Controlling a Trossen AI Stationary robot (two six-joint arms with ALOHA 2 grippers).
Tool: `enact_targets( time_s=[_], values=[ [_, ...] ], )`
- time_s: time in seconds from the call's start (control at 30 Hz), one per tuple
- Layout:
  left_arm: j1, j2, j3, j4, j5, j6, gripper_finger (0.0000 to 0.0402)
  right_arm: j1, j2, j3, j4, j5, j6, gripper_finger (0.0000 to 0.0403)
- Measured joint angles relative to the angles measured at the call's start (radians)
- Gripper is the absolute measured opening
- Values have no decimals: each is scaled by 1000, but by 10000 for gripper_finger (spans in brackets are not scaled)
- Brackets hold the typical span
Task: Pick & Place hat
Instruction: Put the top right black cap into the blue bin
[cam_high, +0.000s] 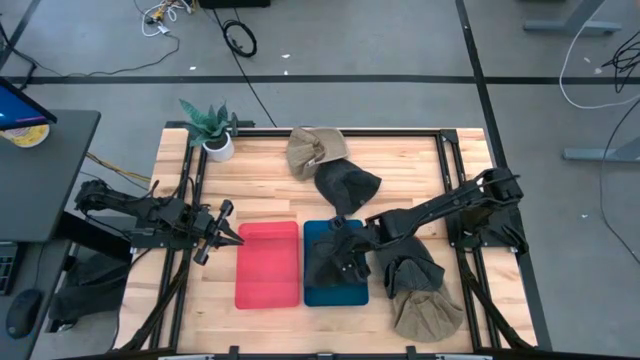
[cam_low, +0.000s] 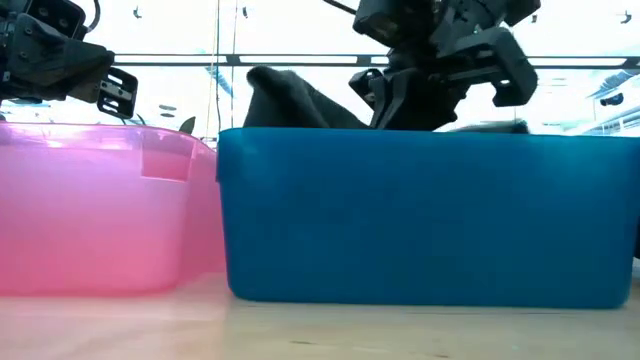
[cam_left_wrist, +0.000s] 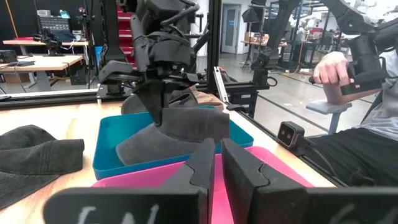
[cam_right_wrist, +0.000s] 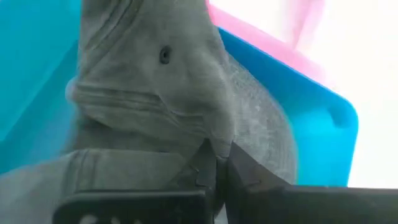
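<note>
Hat: dark gray hat (cam_high: 326, 258) hangs right under my right gripper (cam_high: 345, 247), partly down in the blue bin (cam_high: 350, 293).
My grip: pinched tight on the hat.
Next move: let go of the hat, I think.
Left gripper (cam_high: 222, 231): closed, waiting beside the pink bin (cam_high: 268, 290).

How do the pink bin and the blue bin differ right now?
The blue bin has a dark hat hanging into it, gripped by the right gripper; the pink bin shows nothing inside. The pink bin sits nearer the left gripper, which waits beside it. The pink one looks translucent, the blue one opaque. Both are rectangular, side by side on the table.
</note>
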Motion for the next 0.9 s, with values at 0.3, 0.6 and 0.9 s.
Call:
enact_targets(
  time_s=[0.3,0.6,0.9],
  values=[
    [0,0,0,0,0,0,34,-19,0,0,-51,-37,71,10],
    [0,0,0,0,0,0,34,-24,2,0,-51,-52,93,10],
    [0,0,0,0,0,0,34,-25,2,0,-17,-51,94,48]
  ],
)
